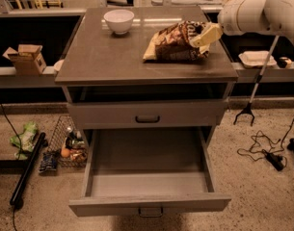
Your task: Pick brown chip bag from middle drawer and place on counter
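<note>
The brown chip bag (174,43) lies on the counter (98,57), at its right side, with its left end down on the stone and its right end a little raised. My gripper (204,34) reaches in from the right and is open at the bag's right end. The middle drawer (146,154) is pulled out wide below, and its grey floor is bare.
A white bowl (119,20) stands at the counter's back left. The shallower drawer front (147,114) above is closed. A wire basket (69,147), a green wrapper (24,136) and a black pole (27,170) lie on the floor left. Cables (268,152) lie right.
</note>
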Available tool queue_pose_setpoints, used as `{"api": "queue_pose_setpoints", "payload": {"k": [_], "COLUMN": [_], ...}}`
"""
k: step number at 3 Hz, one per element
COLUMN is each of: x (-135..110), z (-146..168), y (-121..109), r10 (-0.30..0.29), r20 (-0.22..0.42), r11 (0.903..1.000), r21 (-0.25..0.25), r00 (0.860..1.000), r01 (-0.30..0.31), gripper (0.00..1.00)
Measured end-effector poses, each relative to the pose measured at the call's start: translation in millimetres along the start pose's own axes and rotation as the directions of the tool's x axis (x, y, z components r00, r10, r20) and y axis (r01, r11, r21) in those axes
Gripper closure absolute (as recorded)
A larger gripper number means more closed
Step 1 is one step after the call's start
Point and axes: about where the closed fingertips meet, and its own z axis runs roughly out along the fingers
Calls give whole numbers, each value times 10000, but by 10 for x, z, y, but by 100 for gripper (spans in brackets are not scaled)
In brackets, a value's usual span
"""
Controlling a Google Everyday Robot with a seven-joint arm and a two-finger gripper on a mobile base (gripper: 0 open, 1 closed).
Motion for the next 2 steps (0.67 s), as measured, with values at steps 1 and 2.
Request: {"api": "queue_pose_setpoints", "payload": {"k": [1, 2], "x": [62, 112], "z": [-615, -1024], "y": [-260, -414], "r10": [353, 471], "r20": [-288, -707], "r11": [9963, 9902], "r21": [800, 1345], "r00": [9990, 9964], "r01": [-329, -373], "gripper": [0, 0]}}
